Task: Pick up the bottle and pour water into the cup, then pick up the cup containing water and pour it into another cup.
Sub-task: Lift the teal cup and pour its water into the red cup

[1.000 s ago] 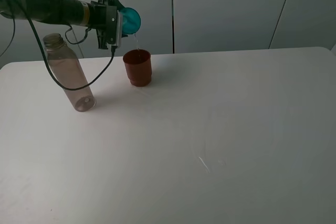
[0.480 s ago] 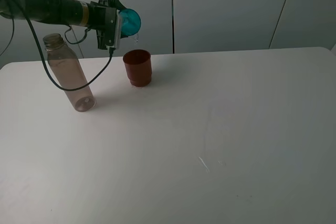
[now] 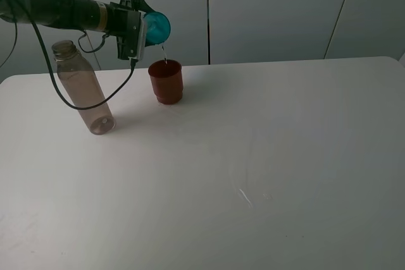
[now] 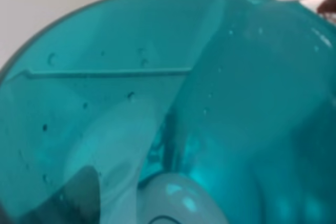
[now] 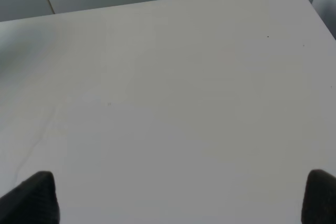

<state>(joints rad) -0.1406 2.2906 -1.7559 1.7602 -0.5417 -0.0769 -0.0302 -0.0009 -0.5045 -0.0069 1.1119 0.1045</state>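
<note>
One teal cup (image 3: 157,26) gripped sideways between left fingers (image 3: 142,30), held just above red-brown cup (image 3: 166,81); thin trickle (image 3: 164,52) falling in. Bottle (image 3: 82,86) standing on bench (image 3: 285,156) nearby. Right fingers (image 5: 37,198) spread wide, holding nothing.

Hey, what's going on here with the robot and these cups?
The left gripper holds the teal cup tipped on its side above the red-brown cup, and a thin trickle of water falls toward its mouth. The bottle stands capless on the table nearby, not held. The right gripper hangs open over the table, holding nothing.
</note>
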